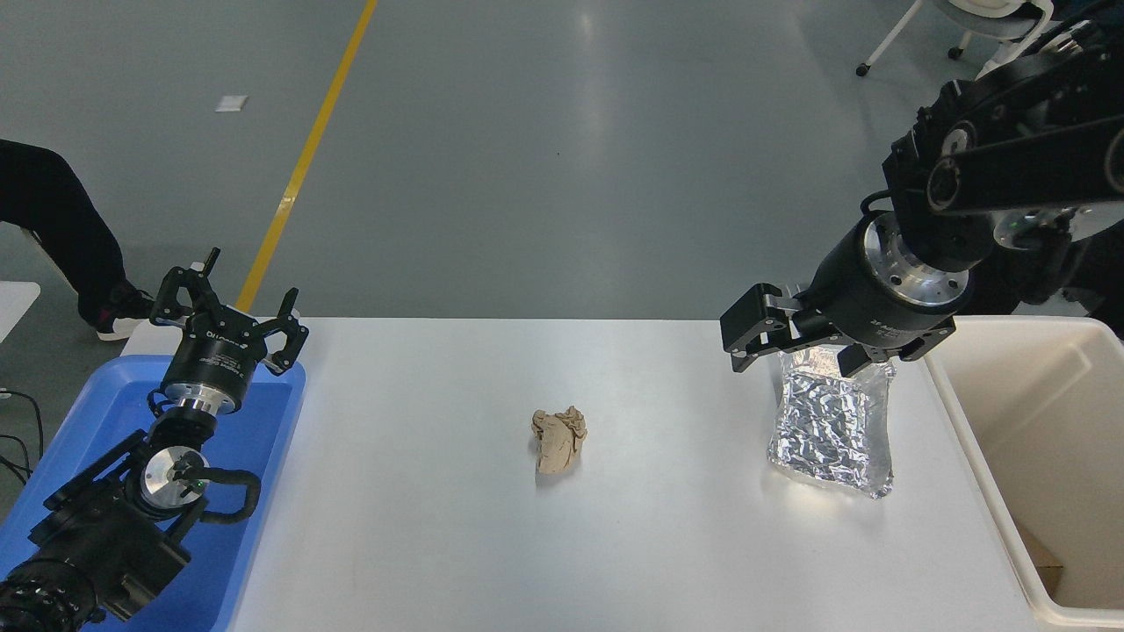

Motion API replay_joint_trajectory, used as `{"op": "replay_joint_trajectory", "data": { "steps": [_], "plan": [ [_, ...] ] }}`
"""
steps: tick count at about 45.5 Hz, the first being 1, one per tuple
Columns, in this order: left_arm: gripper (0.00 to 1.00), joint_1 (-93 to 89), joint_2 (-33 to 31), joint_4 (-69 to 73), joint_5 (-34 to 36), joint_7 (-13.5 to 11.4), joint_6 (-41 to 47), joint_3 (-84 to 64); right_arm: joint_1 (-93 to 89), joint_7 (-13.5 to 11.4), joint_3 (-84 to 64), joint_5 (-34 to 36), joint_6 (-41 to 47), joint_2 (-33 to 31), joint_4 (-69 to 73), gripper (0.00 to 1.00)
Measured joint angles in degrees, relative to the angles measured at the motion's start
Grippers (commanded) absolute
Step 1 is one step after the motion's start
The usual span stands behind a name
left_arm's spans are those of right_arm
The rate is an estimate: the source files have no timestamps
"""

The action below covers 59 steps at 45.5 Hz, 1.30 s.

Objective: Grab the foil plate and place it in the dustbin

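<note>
The foil plate (832,426) is a crinkled silver sheet near the table's right side, lying on the table with its shadow under its lower edge. My right gripper (817,353) comes in from the upper right and is open above the foil plate's top edge, part of which is hidden behind the fingers. The dustbin (970,412), a deep cream-white bin, stands just right of the foil at the table's right end. My left gripper (230,309) is parked at the lower left over the blue tray, open and empty.
A crumpled tan-brown paper wad (558,439) lies at the table's middle. A shallow blue tray (268,439) sits at the left end. A brown scrap (1045,562) lies inside the dustbin. A person's dark leg and shoe (61,237) are at the far left.
</note>
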Motion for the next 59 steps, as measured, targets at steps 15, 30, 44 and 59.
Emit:
{"op": "replay_joint_trajectory", "data": {
  "steps": [15,30,44,59],
  "plan": [
    [0.99,0.00,0.00,0.00,-0.02,0.00,0.00,0.00,-0.10,0.00,0.04,0.04,0.00,0.20,0.00,1.00],
    [0.99,0.00,0.00,0.00,-0.02,0.00,0.00,0.00,-0.18,0.00,0.06,0.04,0.00,0.28,0.00,1.00],
    [0.99,0.00,0.00,0.00,0.00,0.00,0.00,0.00,-0.27,-0.01,0.06,0.06,0.00,0.27,-0.01,1.00],
    [0.99,0.00,0.00,-0.02,0.00,0.00,0.00,0.00,-0.44,0.01,0.00,0.02,0.00,0.22,-0.46,1.00]
  ]
}}
